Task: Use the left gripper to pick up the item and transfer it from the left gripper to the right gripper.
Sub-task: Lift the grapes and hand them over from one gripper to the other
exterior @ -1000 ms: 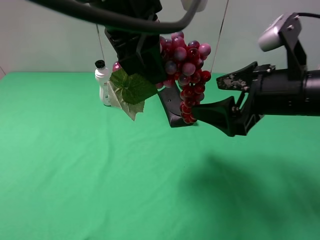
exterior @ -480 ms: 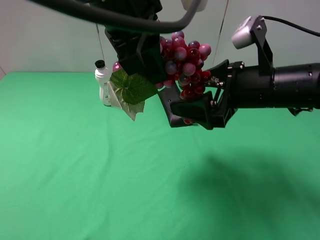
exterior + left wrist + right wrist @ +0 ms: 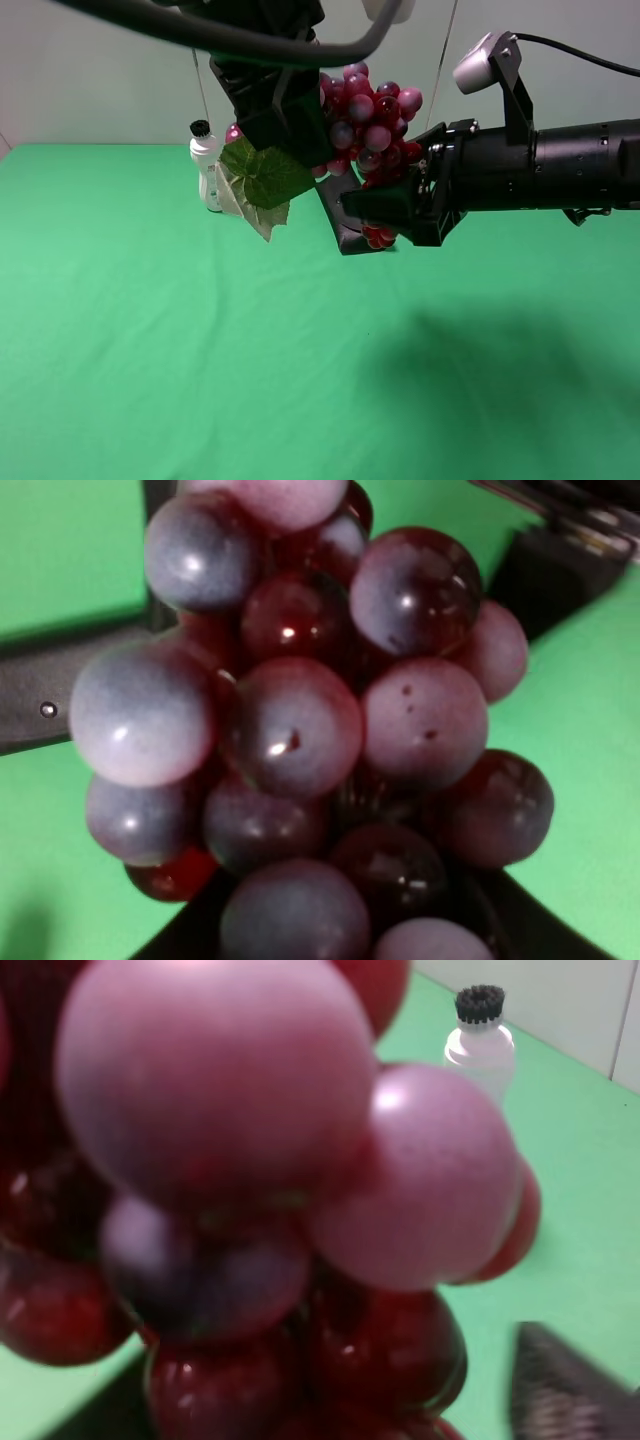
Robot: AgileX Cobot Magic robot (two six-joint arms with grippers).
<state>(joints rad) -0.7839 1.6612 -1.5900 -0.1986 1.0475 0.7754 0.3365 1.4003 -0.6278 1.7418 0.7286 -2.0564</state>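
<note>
Grapes (image 3: 372, 125) hang above the counter (image 3: 150, 330), toward its far edge, pinched by our left gripper (image 3: 283, 118). Our right gripper (image 3: 392, 200) straddles the bunch's lower end; we cannot tell whether it presses.

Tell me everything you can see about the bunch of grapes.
The grapes are a glossy, plastic-looking bunch of red-purple balls with green leaves on one side. It hangs in the air above the green table, gripped near its top by the left hand. The jaws of the right hand straddle its lower part; whether they press is unclear.
</note>
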